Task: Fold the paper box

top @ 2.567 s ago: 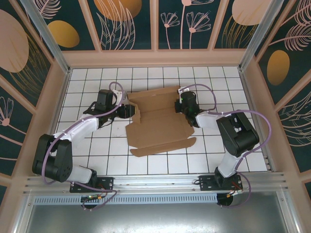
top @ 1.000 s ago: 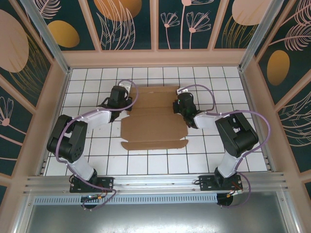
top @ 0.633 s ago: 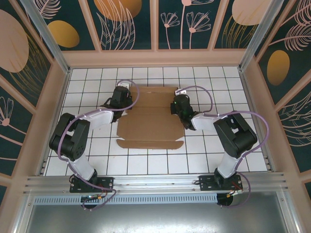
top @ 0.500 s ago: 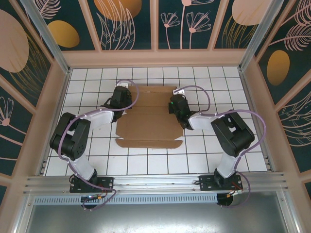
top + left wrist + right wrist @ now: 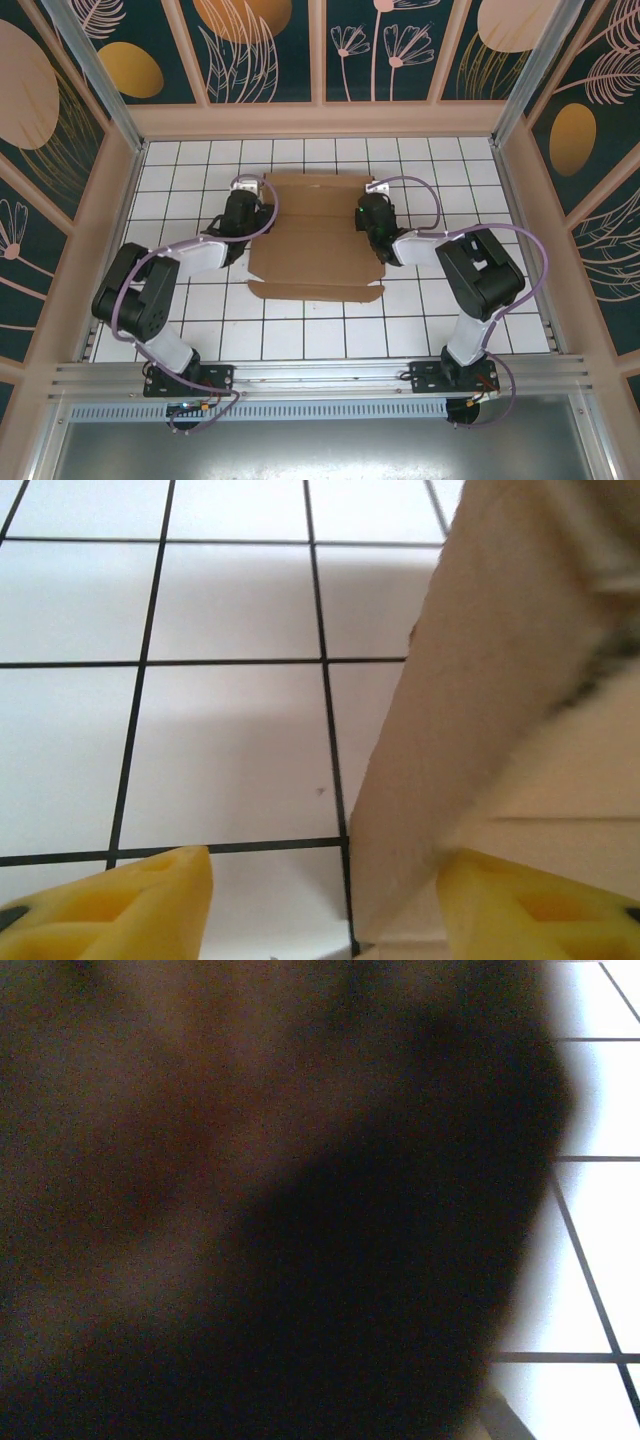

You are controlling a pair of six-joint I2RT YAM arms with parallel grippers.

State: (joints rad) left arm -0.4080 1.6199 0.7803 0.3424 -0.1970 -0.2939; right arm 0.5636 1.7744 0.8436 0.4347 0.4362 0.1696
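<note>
Tiled table (image 5: 200,330), white with black grid lines, enclosed by panels (image 5: 260,50) printed with botanical motifs. Item: one paper box (image 5: 315,240), plain brown cardboard, recorded at the middle of the table toward the far side, partly raised from a flat sheet. It was about as wide as it was deep, and its creases and its narrow near flap (image 5: 315,291) were aligned left to right. Item: two arms, one gripper each, both stationed at the far half of the box on opposite sides. The left gripper (image 5: 252,212) was set against the left edge, so the box lay to its right. In the left wrist view its yellow fingers (image 5: 150,900) were spread apart, with the edge of an upturned side flap (image 5: 470,700) standing between them and no longer pinched. The right gripper (image 5: 372,218) was set against the right edge, with the box to its left. Its wrist view was blurred by brown card held close to the lens, so its state could not be determined. The next move was judged to depend on closing on, or pushing inward, the left side flap.
</note>
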